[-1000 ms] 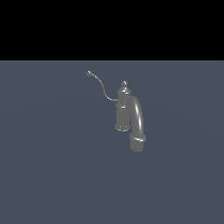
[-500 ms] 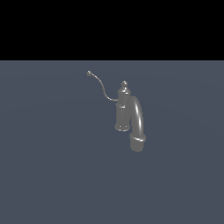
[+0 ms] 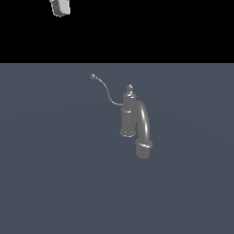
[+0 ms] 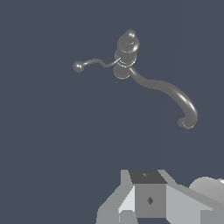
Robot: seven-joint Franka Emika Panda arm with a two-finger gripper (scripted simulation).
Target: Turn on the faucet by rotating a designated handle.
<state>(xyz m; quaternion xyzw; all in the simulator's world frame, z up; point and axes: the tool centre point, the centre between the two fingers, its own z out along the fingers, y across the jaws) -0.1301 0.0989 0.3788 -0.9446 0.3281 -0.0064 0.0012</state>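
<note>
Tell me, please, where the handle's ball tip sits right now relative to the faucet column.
In the exterior view the handle reaches up and toward that view's left from the faucet column, ending in its ball tip, on the side opposite the arched spout.

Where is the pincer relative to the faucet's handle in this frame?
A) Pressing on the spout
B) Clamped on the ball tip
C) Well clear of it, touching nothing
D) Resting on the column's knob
C: the pincer sits far from the handle.
</note>
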